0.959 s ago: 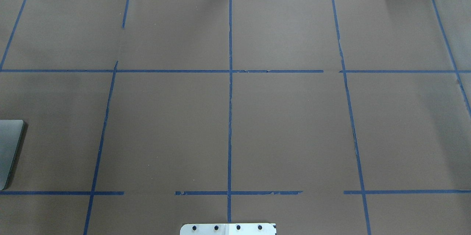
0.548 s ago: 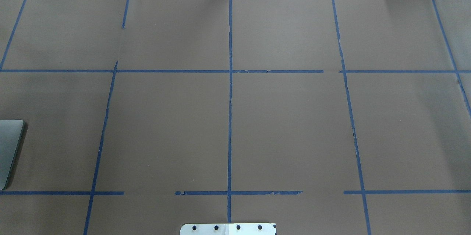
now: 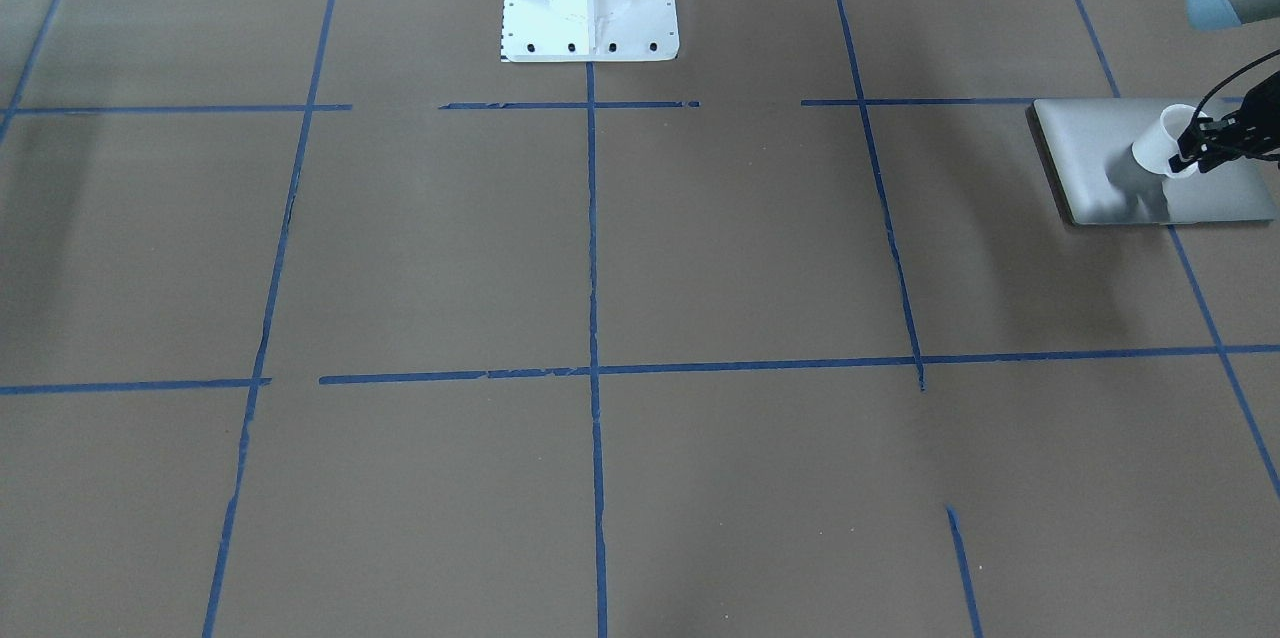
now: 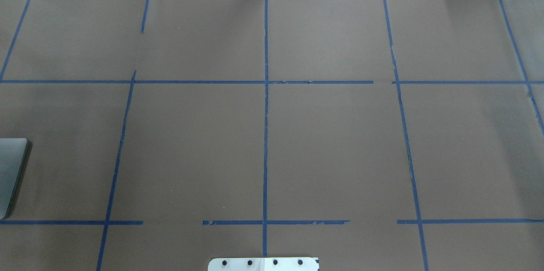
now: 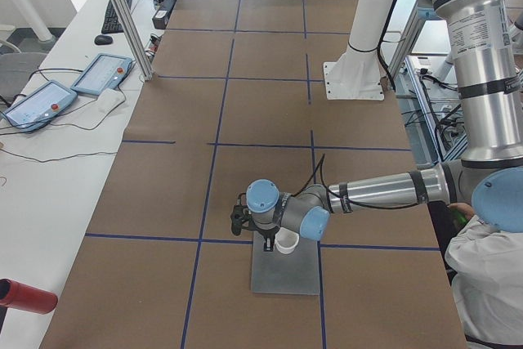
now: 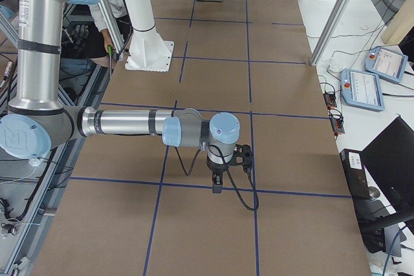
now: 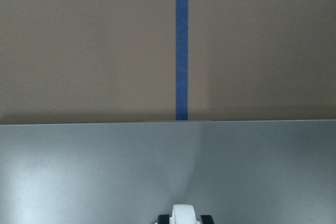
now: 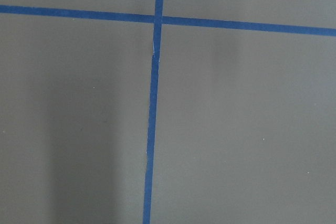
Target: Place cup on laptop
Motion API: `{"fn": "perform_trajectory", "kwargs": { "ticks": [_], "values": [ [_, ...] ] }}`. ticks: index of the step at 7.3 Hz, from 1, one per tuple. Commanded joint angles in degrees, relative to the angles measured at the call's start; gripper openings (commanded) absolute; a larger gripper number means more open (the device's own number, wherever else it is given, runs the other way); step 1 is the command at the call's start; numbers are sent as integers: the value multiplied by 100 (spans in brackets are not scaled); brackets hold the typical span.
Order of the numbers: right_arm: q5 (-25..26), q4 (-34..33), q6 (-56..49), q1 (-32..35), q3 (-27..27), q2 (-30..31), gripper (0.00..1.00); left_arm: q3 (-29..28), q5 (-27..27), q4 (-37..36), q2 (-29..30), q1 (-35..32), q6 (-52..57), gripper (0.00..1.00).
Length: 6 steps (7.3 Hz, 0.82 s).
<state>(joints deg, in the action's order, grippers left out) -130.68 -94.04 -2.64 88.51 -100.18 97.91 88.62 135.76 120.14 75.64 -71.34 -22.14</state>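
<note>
The left gripper [image 3: 1192, 149] is clamped on the cup [image 3: 1158, 144] over the laptop [image 3: 1085, 140]; whether the cup touches the lid I cannot tell; the right gripper [image 6: 218, 183] hangs above the table [image 6: 194, 224], empty, how far it is open unreadable.

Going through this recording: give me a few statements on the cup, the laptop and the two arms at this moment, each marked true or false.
1. The left gripper grips the cup over the laptop. True.
2. The laptop lies in the middle of the table. False: it lies near the table's end on the robot's left.
3. The laptop is open. False: it lies shut and flat.
4. The right gripper hangs far from the cup, and its wrist view shows only the brown cover and blue tape. True.
</note>
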Motion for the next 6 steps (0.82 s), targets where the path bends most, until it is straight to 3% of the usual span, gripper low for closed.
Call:
{"fn": "perform_trajectory", "kwargs": {
  "ticks": [1,3,5,6],
  "values": [
    [7,0,0,0,-1,0,100,242,29,-104,-14,-29,278,100],
    [-2,0,0,0,-1,0,100,838,196,-1380,21,-351,1540,100],
    [-2,8,0,0,-1,0,100,1568,117,-3191,74,-1474,3068,100],
    [-2,0,0,0,8,0,100,1641,117,-3268,-5,-1888,3267,100]
  ]
}}
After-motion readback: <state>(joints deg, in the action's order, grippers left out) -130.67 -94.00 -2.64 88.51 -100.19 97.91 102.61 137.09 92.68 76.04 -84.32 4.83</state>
